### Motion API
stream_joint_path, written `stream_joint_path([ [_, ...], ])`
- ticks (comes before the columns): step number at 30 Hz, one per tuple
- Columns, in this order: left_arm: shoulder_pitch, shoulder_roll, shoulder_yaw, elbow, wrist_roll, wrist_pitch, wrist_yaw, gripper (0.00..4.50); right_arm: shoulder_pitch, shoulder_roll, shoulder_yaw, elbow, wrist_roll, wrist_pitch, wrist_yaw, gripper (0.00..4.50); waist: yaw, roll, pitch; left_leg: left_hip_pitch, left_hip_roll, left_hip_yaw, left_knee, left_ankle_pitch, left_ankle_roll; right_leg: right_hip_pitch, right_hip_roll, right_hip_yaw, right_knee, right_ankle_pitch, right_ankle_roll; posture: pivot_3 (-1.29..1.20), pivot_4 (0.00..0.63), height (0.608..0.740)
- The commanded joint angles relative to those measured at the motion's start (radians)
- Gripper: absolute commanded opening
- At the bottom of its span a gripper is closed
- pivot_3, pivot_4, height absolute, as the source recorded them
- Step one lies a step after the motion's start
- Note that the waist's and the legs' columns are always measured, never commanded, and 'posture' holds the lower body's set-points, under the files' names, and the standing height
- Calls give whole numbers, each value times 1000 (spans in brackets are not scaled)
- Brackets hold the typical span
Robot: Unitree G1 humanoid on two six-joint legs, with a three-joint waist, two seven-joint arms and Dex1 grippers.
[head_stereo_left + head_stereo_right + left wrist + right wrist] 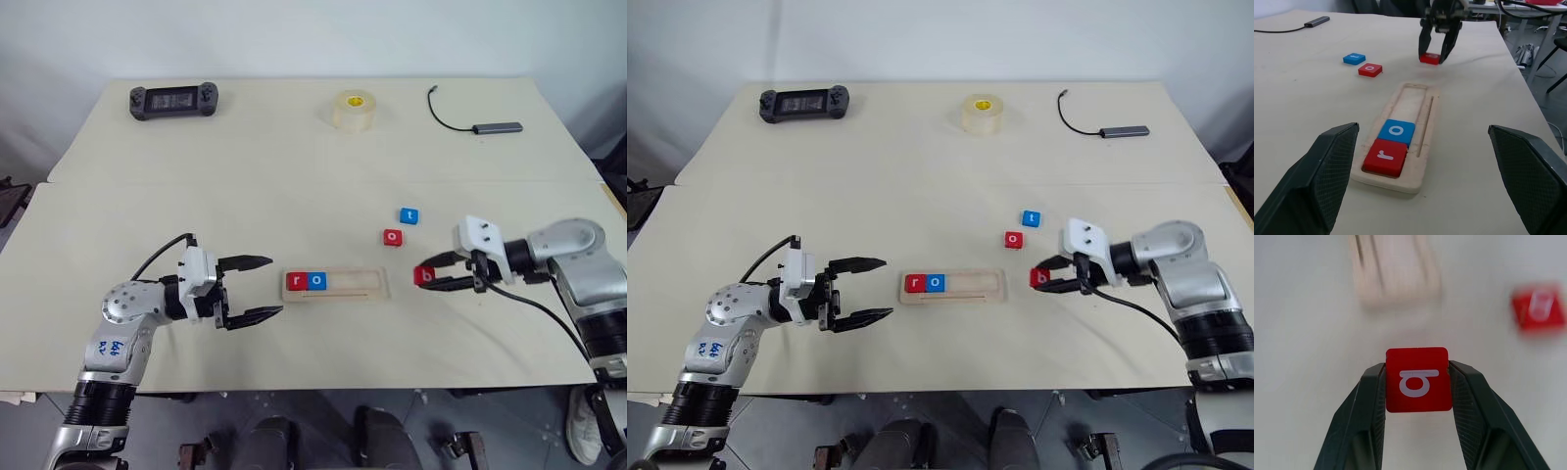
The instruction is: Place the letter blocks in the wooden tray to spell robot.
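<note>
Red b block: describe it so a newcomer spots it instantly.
Start at the wooden tray near the table's front edge, then look just past its empty right end. The b block sits between the right gripper fingers; the other loose red block reads o.

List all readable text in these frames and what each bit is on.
"r": white letter on the red block, at the near end of the wooden tray's slot.
"o": blue block, next to it in the slot.
"b": red block between the right gripper's fingers.
"o": red block loose on the table.
"t": blue block loose on the table.
Blue handwriting on the left arm's label: unreadable.
</note>
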Motion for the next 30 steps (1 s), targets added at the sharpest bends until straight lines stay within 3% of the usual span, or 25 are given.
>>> stream_joint_path([
  [1,26,10,27,-54,-21,-5,13,4500,-60,44,48,-92,11,108,18,1471,1,0,0,0,0,0,0,0,0,0,0,0,0,0,0,0,150,740],
  [4,51,4,33,-78,-19,-2,35,4500,-135,141,115,-126,-7,238,-27,1471,1,0,0,0,0,0,0,0,0,0,-1,0,0,0,0,0,150,740],
  [8,68,0,32,-98,-17,2,59,4500,-170,224,178,-101,-69,248,-90,1471,7,0,0,-1,-1,-3,0,0,0,0,-1,-1,0,0,0,0,150,740],
  [19,120,10,42,-152,-19,5,100,4500,-173,314,221,-65,-118,228,-141,1471,-1,0,0,-1,-3,-3,-1,0,0,-1,-1,-1,2,0,0,0,150,740],
  [28,129,8,41,-152,-23,-1,101,4500,-162,293,180,-96,-99,254,-145,4492,0,0,0,-1,-4,-3,0,0,0,-1,-2,-1,3,0,0,0,150,740],
  [30,128,7,40,-150,-23,-2,100,4500,-159,278,159,-112,-88,270,-145,4492,1,0,0,-1,-4,-3,0,0,0,-1,-2,-1,3,0,0,0,150,740],
])
